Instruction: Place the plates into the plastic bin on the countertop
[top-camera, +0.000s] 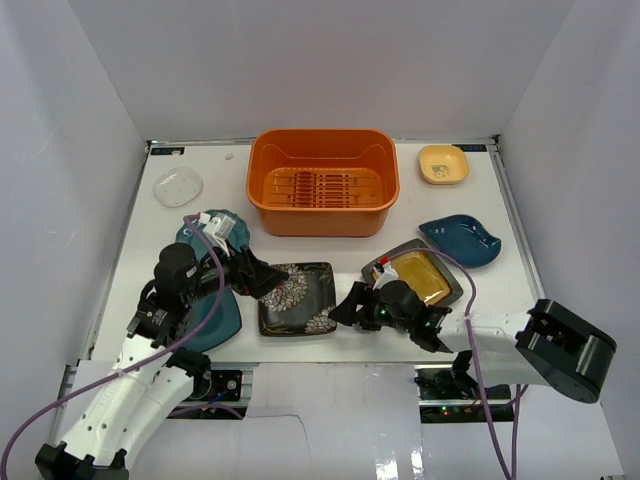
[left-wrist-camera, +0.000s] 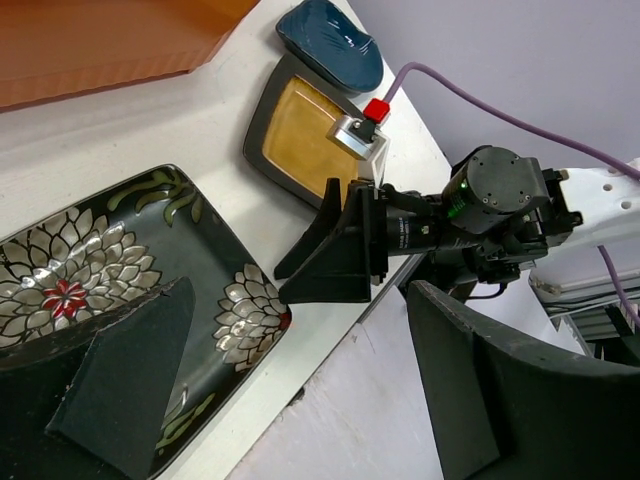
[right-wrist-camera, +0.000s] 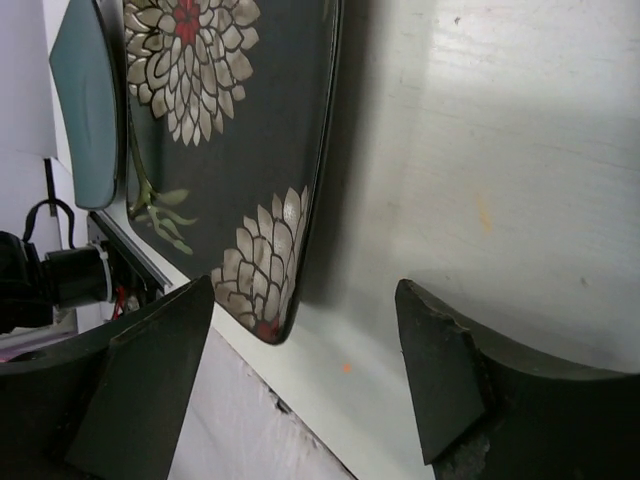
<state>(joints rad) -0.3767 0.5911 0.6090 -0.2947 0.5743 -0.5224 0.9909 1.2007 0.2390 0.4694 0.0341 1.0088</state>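
The orange plastic bin (top-camera: 322, 180) stands at the back of the white countertop (top-camera: 345, 250). A black floral square plate (top-camera: 297, 298) lies at the near edge, between both arms. My left gripper (top-camera: 272, 280) is open at its left side; in the left wrist view one finger (left-wrist-camera: 120, 390) hovers over the floral plate (left-wrist-camera: 90, 270), the other past the table edge. My right gripper (top-camera: 342, 308) is open by the plate's right near corner (right-wrist-camera: 270, 320), which sits between its fingers. A mustard plate (top-camera: 422, 276), a teal plate (top-camera: 462, 240) and a small yellow plate (top-camera: 443, 164) lie on the right.
Teal plates (top-camera: 212, 312) lie under the left arm at the left. A clear glass dish (top-camera: 178, 187) sits at the back left. White walls close in three sides. The metal table edge (left-wrist-camera: 330, 330) runs just below the floral plate.
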